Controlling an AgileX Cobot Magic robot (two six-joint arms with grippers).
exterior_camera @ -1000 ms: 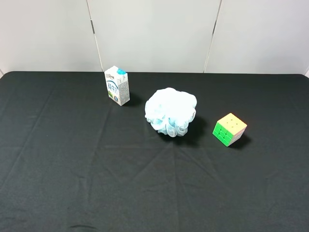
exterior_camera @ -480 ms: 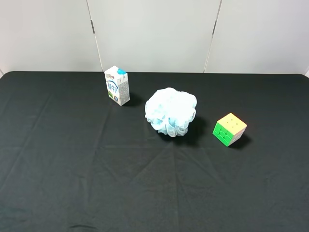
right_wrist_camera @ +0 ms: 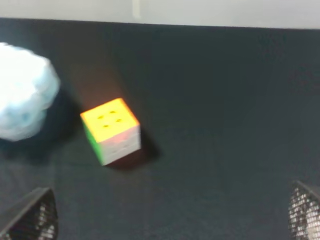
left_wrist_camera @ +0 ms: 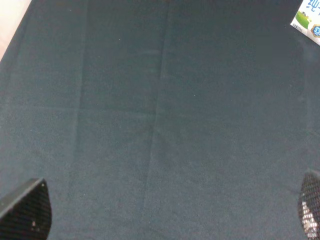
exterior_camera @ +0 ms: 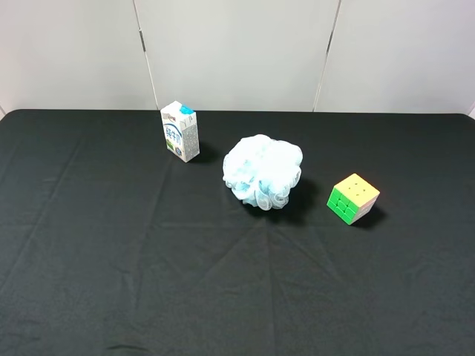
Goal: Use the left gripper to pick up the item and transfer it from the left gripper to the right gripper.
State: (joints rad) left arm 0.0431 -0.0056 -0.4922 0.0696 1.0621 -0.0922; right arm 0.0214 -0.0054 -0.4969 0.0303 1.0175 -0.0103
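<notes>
The item, a small puzzle cube (exterior_camera: pixel 353 199) with green, orange-yellow and pale faces, sits on the black cloth at the right of the table. It also shows in the right wrist view (right_wrist_camera: pixel 111 130), ahead of the right gripper (right_wrist_camera: pixel 167 215), whose fingertips (right_wrist_camera: pixel 30 216) stand wide apart and hold nothing. The left gripper (left_wrist_camera: pixel 167 210) is open and empty over bare black cloth, with only its fingertips (left_wrist_camera: pixel 26 210) showing. Neither arm shows in the exterior high view.
A fluffy light-blue bath pouf (exterior_camera: pixel 263 172) lies just left of the cube, also seen in the right wrist view (right_wrist_camera: pixel 22 90). A white-and-blue milk carton (exterior_camera: pixel 180 131) stands at the back left; its corner shows in the left wrist view (left_wrist_camera: pixel 307 15). White wall panels stand behind the table.
</notes>
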